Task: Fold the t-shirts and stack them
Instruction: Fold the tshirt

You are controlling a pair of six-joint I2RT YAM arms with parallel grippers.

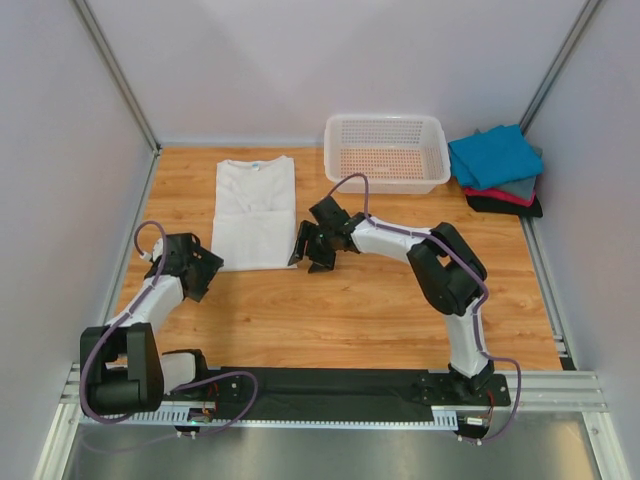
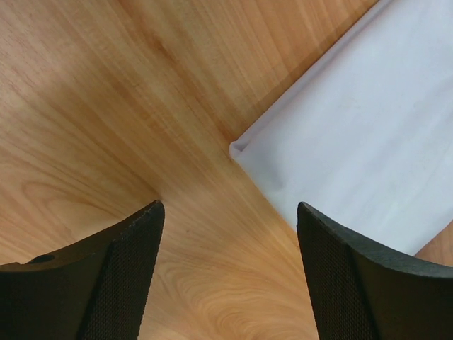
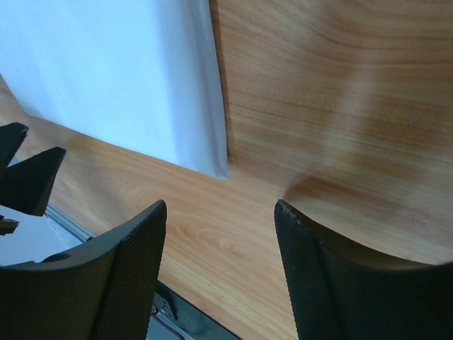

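- Left gripper [image 1: 207,268] sits low over the table [image 1: 350,310], jaws apart with nothing between them, just off the white t-shirt [image 1: 255,210] at its near-left corner.
- Right gripper [image 1: 303,245] reaches in from the right, jaws apart and empty, at the shirt's near-right corner.
- White t-shirt lies flat towards the table's far-left; its blue neck label [image 1: 257,160] is too small to read.
- Folded t-shirts [image 1: 497,170] are stacked at the far-right corner, beside the basket [image 1: 385,150].

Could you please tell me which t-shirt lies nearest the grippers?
The white t-shirt, partly folded left of the basket; the coloured ones are stacked on its right.
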